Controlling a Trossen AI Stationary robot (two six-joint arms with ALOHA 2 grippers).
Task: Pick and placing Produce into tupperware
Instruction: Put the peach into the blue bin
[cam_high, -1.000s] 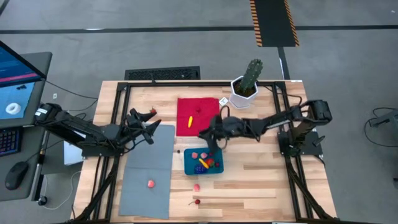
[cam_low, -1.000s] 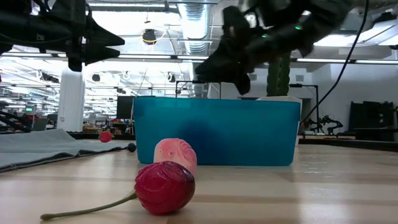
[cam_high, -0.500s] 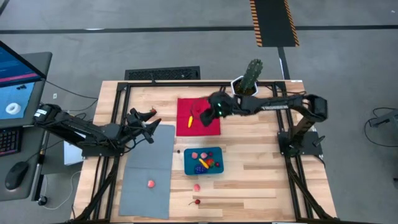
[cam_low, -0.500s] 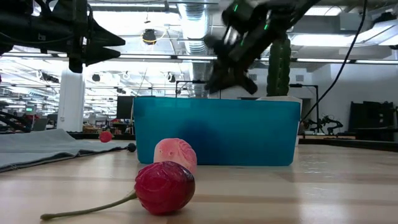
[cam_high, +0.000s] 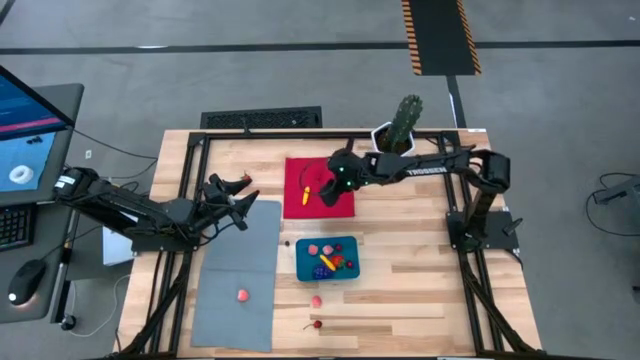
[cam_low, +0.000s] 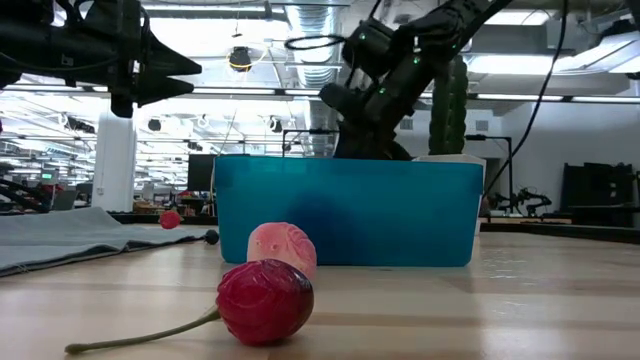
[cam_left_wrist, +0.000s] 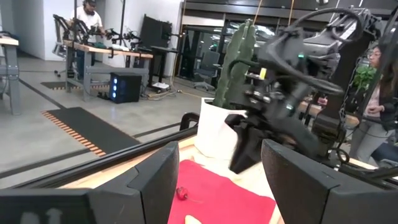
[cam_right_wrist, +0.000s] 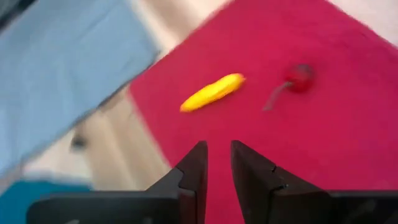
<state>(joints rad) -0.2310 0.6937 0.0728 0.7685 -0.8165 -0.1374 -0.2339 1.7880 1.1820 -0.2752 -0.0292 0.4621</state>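
The job looks partly done: the teal tupperware (cam_high: 327, 259) in the middle of the counter (cam_high: 420, 290) already holds a few pieces, pink, yellow, red and a dark cluster. Still outside it are a yellow banana piece (cam_high: 306, 194) and a small cherry (cam_right_wrist: 300, 76) on the red cloth (cam_high: 300, 170), a pink piece (cam_high: 316, 300) and a stemmed cherry (cam_high: 317, 324) on the bare wood just in front of the tupperware, and a red berry (cam_high: 242, 295) on the grey mat (cam_high: 230, 320). The right gripper (cam_high: 328, 193) hangs over the cloth just beside the banana piece, its fingers nearly together with a narrow gap and nothing between them. The left gripper (cam_high: 240, 212) waits by the mat's far corner, fingers spread wide and empty. The cactus pot (cam_high: 391, 148) stands just beyond the cloth's far corner, close to the right arm; the counter toward the right edge is open.
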